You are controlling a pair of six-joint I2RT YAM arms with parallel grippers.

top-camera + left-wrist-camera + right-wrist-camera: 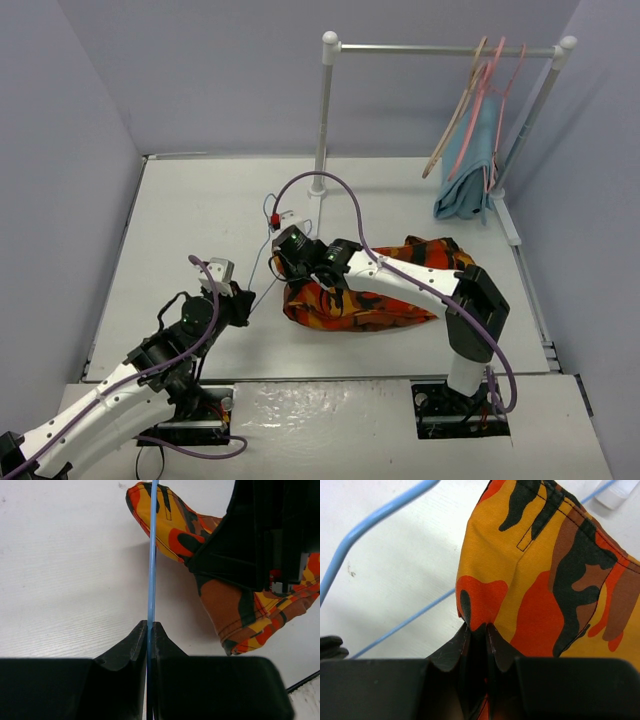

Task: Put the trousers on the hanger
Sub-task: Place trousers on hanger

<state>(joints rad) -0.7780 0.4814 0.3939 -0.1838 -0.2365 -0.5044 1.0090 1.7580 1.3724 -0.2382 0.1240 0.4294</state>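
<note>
White worktop (180, 230) between pale lilac walls (60, 150), both arms busy near its middle.
We see a rail (440, 48) at 1 o'clock carrying a tan hanger (455, 115), a pink hanger (500, 90) and a teal cloth (468, 170). The trousers (340, 310) lie heaped just off centre toward 4 o'clock, their edge pinched by the right end effector (476, 627). At 8 o'clock the left end effector (150, 625) is clamped on the blue wire hanger (151, 555), whose wire crosses the trousers' tip.
</note>
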